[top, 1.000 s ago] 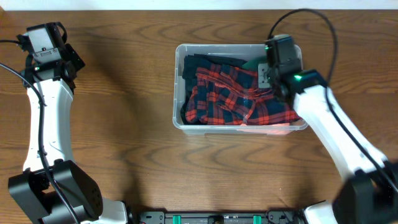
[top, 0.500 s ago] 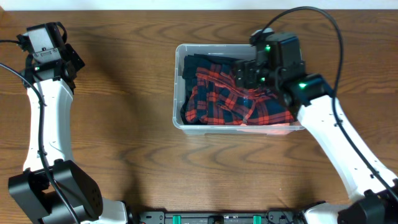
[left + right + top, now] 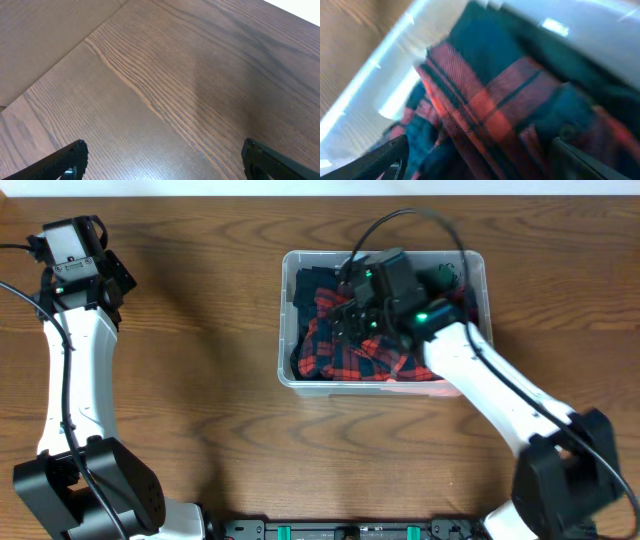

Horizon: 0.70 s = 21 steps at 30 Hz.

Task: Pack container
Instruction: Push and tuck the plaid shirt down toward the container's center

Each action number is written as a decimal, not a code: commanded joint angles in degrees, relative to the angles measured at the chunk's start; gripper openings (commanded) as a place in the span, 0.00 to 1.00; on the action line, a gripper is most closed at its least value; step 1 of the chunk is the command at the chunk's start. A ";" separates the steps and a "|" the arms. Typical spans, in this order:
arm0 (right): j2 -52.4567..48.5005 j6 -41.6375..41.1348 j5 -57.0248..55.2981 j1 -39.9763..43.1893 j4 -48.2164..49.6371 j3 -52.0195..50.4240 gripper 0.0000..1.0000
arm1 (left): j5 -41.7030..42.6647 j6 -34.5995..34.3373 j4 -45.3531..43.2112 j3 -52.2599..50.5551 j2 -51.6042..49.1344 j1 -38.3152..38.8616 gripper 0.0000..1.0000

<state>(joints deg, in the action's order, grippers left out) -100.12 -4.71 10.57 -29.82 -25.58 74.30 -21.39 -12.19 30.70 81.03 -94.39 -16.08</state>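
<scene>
The container, a clear rectangular bin, stands right of the table's middle. Inside it lies a crumpled red and navy plaid cloth. My right gripper hangs low over the cloth's left half, inside the bin. In the right wrist view its jaws stand wide open. The plaid cloth fills the view beneath them, and the bin's clear wall runs along the left. My left gripper is far off at the table's back left. It is open over bare wood.
A dark green item shows in the bin's back right corner, and something pale orange shows through the front wall. The right arm slants over the bin's front right corner. Brown wooden table surrounds the bin.
My right gripper has swung left from the bin's right end to over the cloth's left half, and its jaws have opened wider. The left arm has stayed still.
</scene>
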 commanded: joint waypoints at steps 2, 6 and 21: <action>-5.40 1.14 0.46 -1.88 -0.20 0.28 0.90 | -0.76 0.07 0.13 0.31 0.42 -0.13 0.98; -8.11 1.14 0.44 -2.40 0.09 0.28 0.90 | -0.76 0.04 0.13 0.31 0.42 -0.13 0.98; 1.29 1.18 0.44 -2.23 0.92 0.48 0.94 | -0.74 0.04 0.13 0.31 0.42 -0.13 0.98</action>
<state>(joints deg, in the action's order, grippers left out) -103.07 -4.01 9.32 -31.20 -24.71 75.20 -21.39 -12.19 30.70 81.03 -94.39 -16.08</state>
